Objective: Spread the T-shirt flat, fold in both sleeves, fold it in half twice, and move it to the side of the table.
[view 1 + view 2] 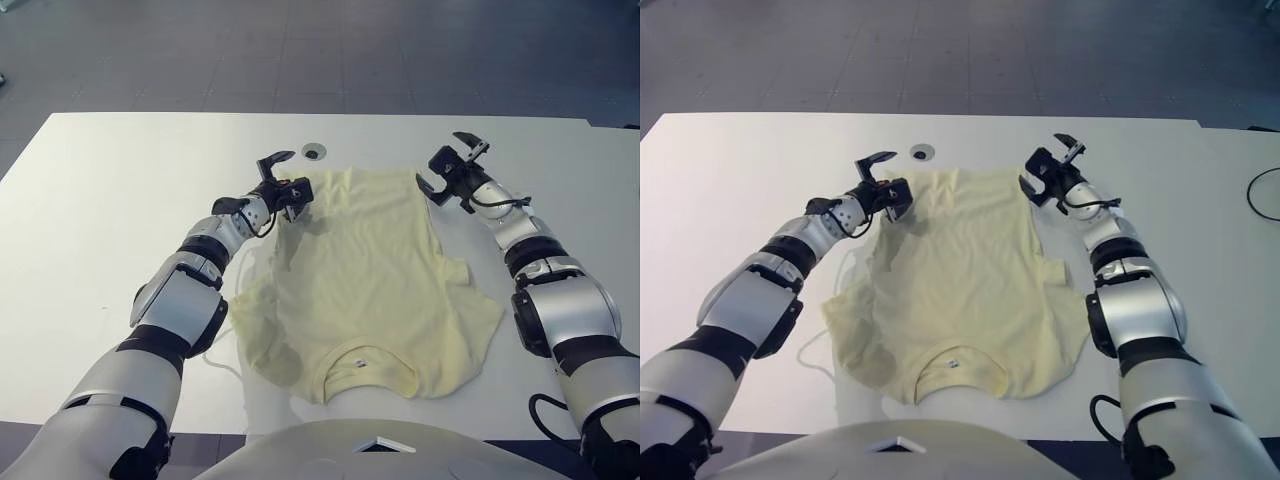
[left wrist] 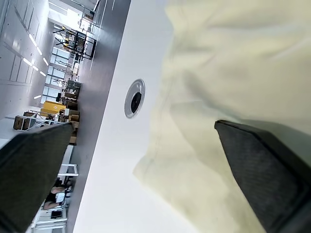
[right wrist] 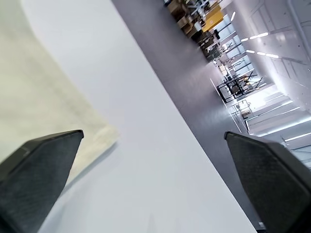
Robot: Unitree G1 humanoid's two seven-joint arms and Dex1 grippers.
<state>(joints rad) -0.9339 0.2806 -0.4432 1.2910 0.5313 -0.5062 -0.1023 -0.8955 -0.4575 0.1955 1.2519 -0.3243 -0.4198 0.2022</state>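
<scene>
The pale yellow T-shirt [image 1: 370, 290] is laid on the white table [image 1: 100, 200], collar nearest, its left side rumpled. The left gripper [image 1: 288, 182] is held spread over the far left hem corner, and the right gripper [image 1: 450, 165] is spread at the far right corner. A round grommet [image 1: 314, 152] is set just beyond, with grey floor [image 1: 300, 50] behind

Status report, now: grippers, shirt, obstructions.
Left gripper open over far left hem corner; right gripper open beside far right corner. Pale yellow fabric T-shirt on white table, unfolded, left sleeve spread out. Round metal grommet beyond hem, apart.
</scene>
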